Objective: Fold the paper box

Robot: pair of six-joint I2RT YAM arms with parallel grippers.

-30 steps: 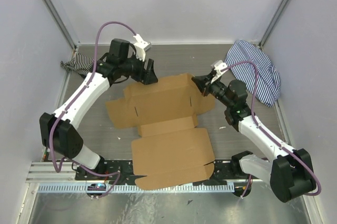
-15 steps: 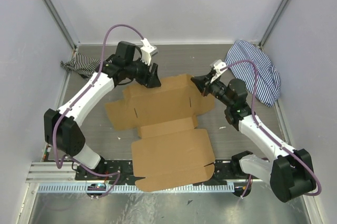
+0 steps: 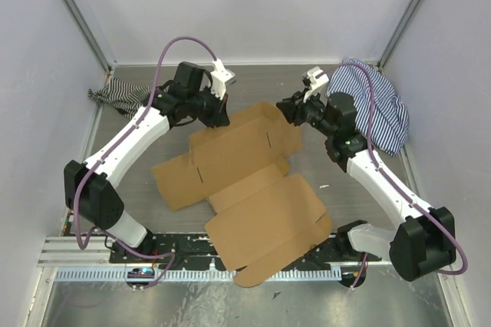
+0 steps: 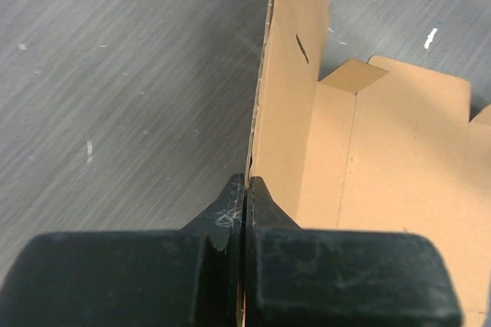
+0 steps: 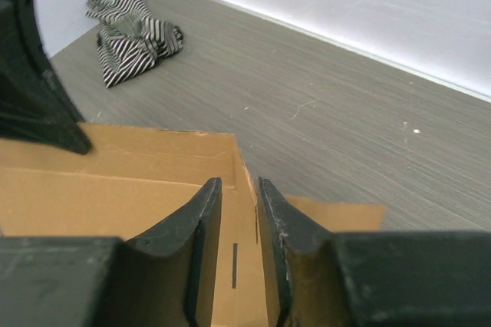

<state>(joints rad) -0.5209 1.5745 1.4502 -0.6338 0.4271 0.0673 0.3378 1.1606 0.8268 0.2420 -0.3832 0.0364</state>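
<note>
The paper box (image 3: 253,189) is a brown die-cut cardboard sheet lying mostly flat, its far end partly raised into walls. My left gripper (image 3: 219,116) is near the middle of the upright back wall, shut on its edge; in the left wrist view the cardboard (image 4: 291,104) runs straight into the closed left gripper (image 4: 245,183). My right gripper (image 3: 288,110) is at the far right corner. In the right wrist view the right gripper (image 5: 239,185) stands open with its fingers astride the upright side wall (image 5: 253,212), a gap showing on each side.
A blue-and-white striped cloth (image 3: 376,100) lies at the back right, close to the right arm. A black-and-white striped cloth (image 3: 115,95) lies in the back left corner (image 5: 134,35). White walls enclose three sides. A metal rail (image 3: 115,272) runs along the near edge.
The left gripper moved onto the back wall and shut on it. The right gripper opened and moved farther back. The box swung, its near panel shifting right, and its far end lifted.
</note>
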